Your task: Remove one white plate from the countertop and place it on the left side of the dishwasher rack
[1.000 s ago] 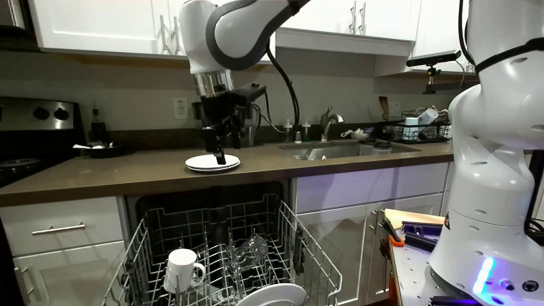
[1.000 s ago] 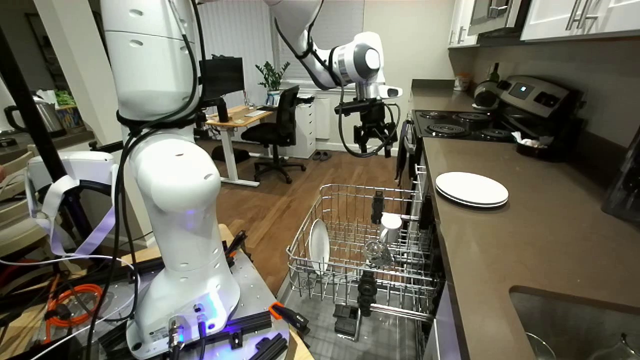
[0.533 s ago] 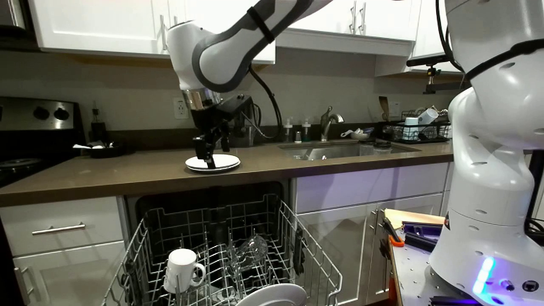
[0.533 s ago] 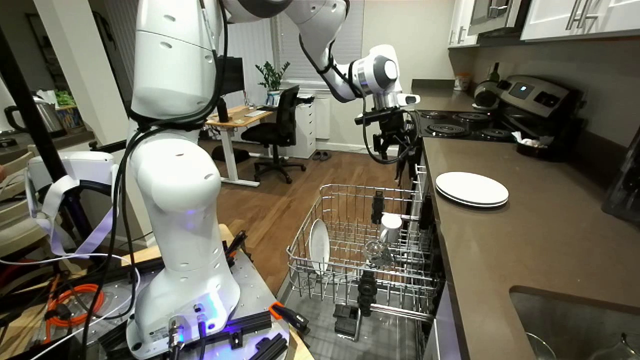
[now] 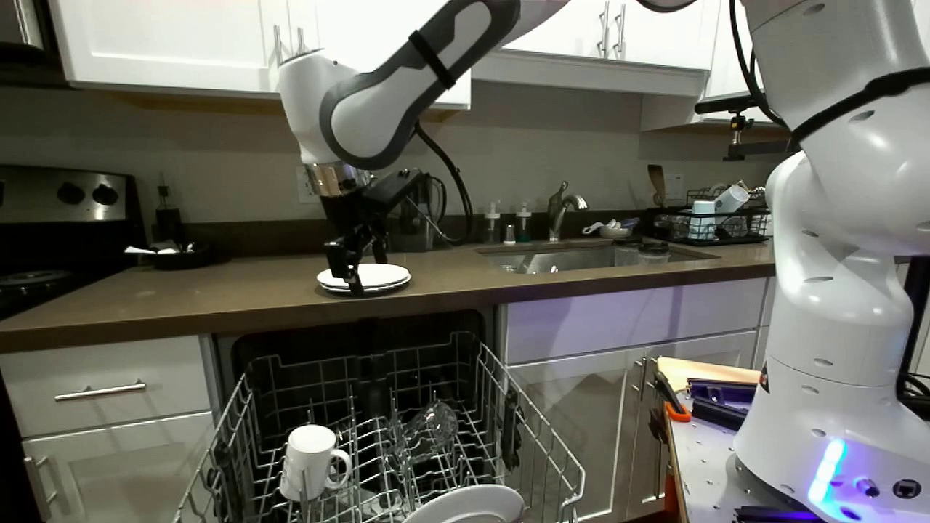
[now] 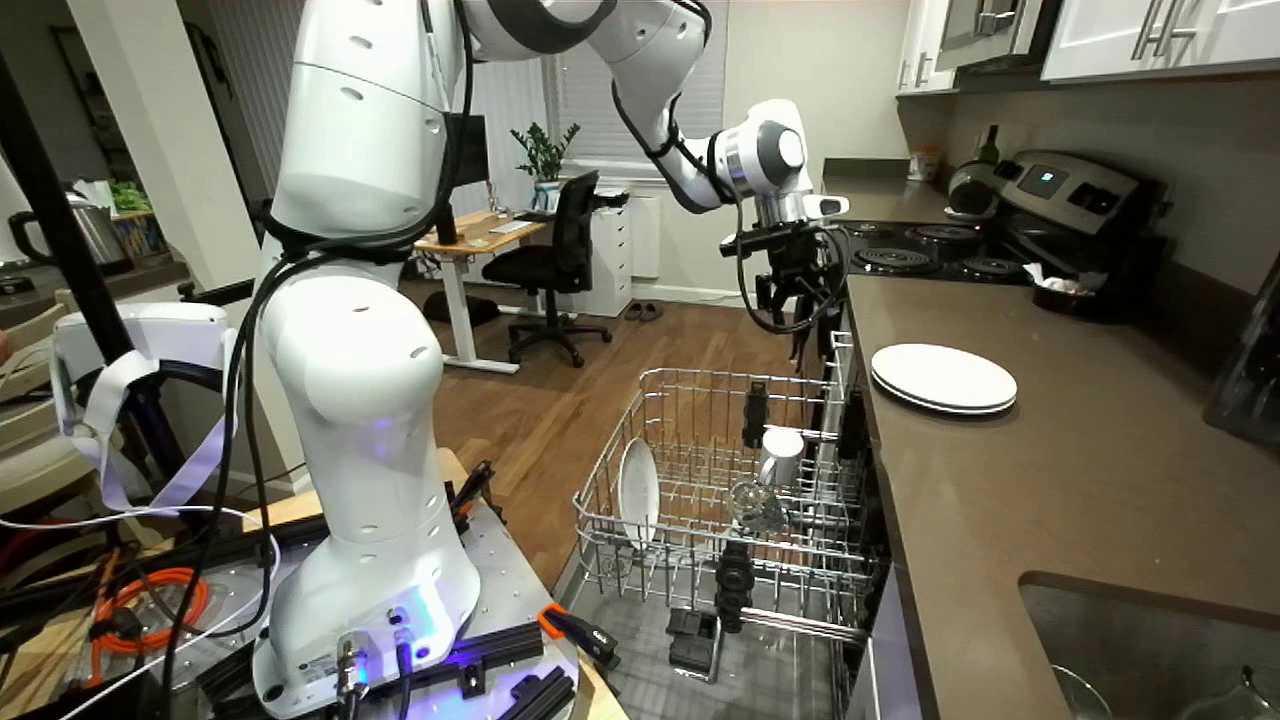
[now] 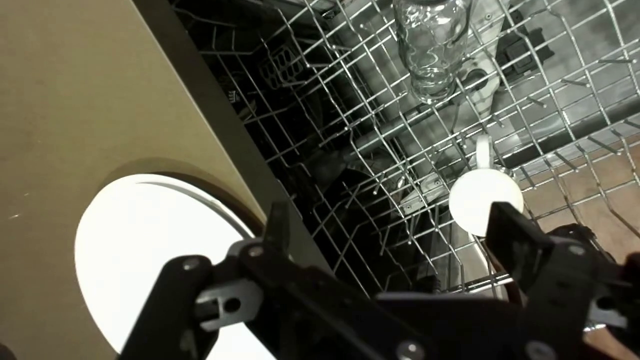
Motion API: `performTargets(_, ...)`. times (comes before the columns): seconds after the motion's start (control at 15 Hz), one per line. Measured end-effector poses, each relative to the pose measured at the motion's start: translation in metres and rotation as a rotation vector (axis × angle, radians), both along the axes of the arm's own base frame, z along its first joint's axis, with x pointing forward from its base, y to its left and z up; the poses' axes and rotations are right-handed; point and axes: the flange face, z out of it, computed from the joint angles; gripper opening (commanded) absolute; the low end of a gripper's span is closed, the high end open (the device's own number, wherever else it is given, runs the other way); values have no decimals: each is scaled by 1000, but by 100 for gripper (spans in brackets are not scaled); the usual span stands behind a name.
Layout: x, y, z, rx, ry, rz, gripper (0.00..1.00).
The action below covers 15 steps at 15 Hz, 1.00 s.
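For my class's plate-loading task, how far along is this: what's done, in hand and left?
Done: the dishwasher rack is pulled out; whether the loaded plate in it counts, I can't tell.
In hand: no plate; the open gripper hangs by the countertop.
Left: gripping one of the stacked white plates, lifting it off and setting it on the rack's left side.

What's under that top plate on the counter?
A second plate, with only its edge showing. The top plate covers the rest, and the counter directly beneath them is hidden too.
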Motion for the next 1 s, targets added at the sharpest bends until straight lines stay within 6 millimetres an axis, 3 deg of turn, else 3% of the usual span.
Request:
performTargets(0.47, 6, 0, 0, -8, -15, -1, 100)
performTargets(1.0, 51, -16, -12, -100, -102, -20, 100)
